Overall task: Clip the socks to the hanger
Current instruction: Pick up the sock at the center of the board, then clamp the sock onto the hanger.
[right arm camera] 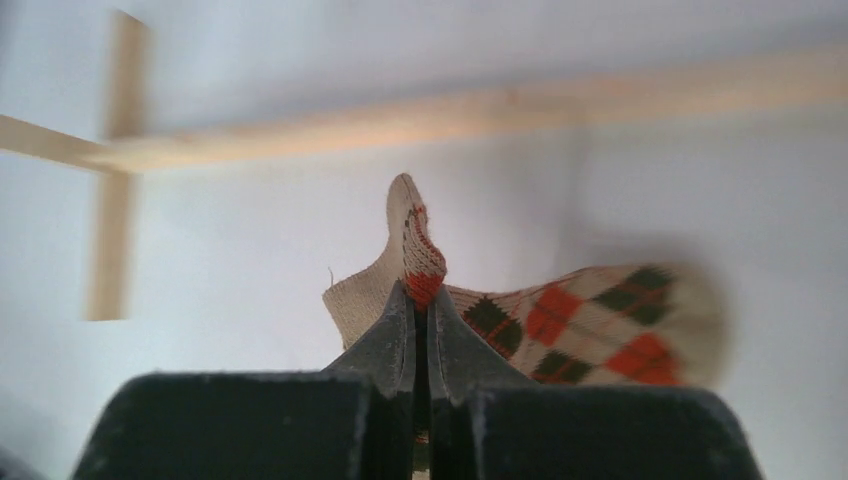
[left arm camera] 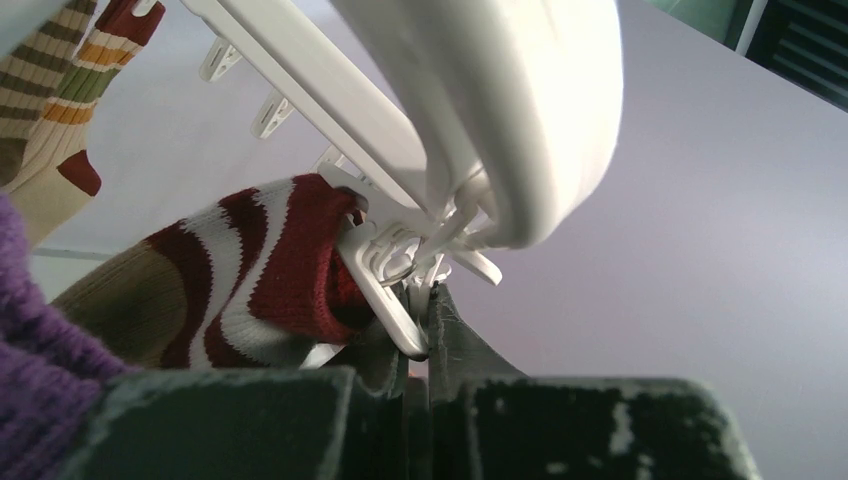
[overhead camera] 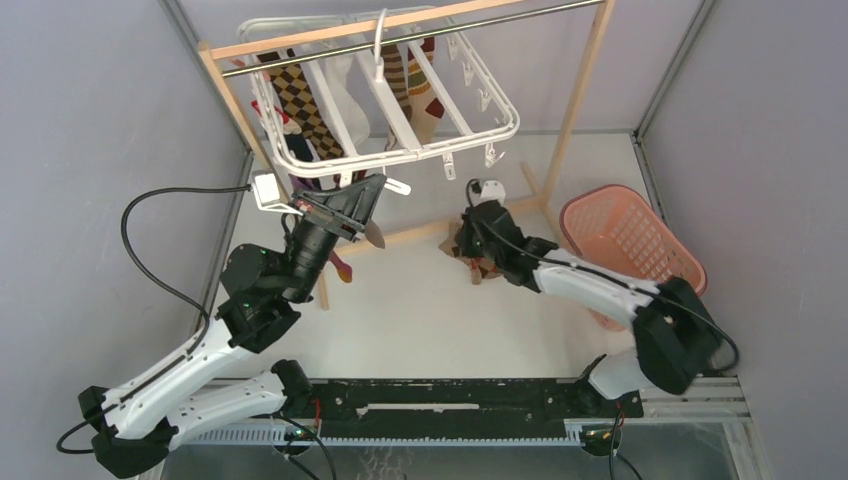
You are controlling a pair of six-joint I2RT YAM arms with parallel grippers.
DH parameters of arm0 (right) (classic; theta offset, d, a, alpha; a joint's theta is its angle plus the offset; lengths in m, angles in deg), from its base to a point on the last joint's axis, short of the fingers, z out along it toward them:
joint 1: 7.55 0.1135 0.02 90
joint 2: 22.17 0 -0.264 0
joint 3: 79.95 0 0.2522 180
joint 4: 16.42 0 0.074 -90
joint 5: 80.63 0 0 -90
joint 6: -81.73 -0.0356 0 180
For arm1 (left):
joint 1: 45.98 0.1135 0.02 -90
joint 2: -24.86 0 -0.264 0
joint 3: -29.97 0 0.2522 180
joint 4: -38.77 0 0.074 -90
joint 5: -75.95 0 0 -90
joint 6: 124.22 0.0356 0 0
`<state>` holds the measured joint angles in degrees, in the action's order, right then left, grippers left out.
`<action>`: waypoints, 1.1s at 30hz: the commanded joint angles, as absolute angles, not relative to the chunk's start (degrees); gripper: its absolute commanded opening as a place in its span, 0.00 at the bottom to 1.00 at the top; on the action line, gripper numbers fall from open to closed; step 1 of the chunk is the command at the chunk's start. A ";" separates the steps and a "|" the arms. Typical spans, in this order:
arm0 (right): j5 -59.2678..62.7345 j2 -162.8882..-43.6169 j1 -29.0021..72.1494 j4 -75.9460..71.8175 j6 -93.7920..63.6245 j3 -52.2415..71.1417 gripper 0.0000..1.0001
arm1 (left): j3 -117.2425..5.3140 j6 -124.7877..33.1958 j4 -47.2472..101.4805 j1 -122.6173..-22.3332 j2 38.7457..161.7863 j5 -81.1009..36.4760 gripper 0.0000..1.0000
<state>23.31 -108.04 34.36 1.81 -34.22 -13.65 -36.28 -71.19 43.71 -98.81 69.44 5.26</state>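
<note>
The white hanger (overhead camera: 420,150) hangs from the rod by its hook, with brown argyle socks (overhead camera: 305,100) and tan striped socks (overhead camera: 405,85) clipped to it. My left gripper (overhead camera: 368,205) is raised to the hanger's front edge. In the left wrist view it (left arm camera: 428,330) is shut on a white clip (left arm camera: 395,300) under the frame (left arm camera: 500,110), beside a red-and-white cuffed sock (left arm camera: 270,270) and a purple sock (left arm camera: 30,380). My right gripper (overhead camera: 472,252) is a little above the table, shut (right arm camera: 420,292) on a fold of a tan argyle sock (right arm camera: 600,320) with orange and dark diamonds.
The wooden rack (overhead camera: 580,90) with its metal rod (overhead camera: 470,25) holds the hanger; its base bar (overhead camera: 420,235) lies on the table just behind the right gripper. A pink slotted basket (overhead camera: 625,240) stands at the right. Grey walls close in both sides.
</note>
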 commanded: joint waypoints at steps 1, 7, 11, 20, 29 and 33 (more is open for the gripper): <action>16.57 -94.87 33.25 0.19 -33.68 -12.97 0.00 | -34.66 -68.91 41.46 -98.72 68.97 3.88 0.00; 1.23 -83.96 32.97 -8.84 -32.77 -14.59 0.00 | -34.51 -69.19 41.87 -98.72 68.94 3.71 0.00; -0.87 -80.39 35.28 -11.62 -31.05 -14.59 0.00 | -34.52 -69.28 42.07 -98.72 69.07 3.41 0.00; -6.58 -78.37 38.41 -17.77 -31.14 -14.65 0.00 | -34.28 -69.93 42.85 -98.73 69.61 2.74 0.00; -7.10 -79.25 40.17 -17.83 -28.00 -10.84 0.00 | -33.61 -69.91 43.15 -98.76 68.98 2.58 0.00; -7.11 -80.02 40.22 -17.18 -26.35 -7.90 0.00 | -33.63 -69.90 43.17 -98.72 68.94 2.43 0.00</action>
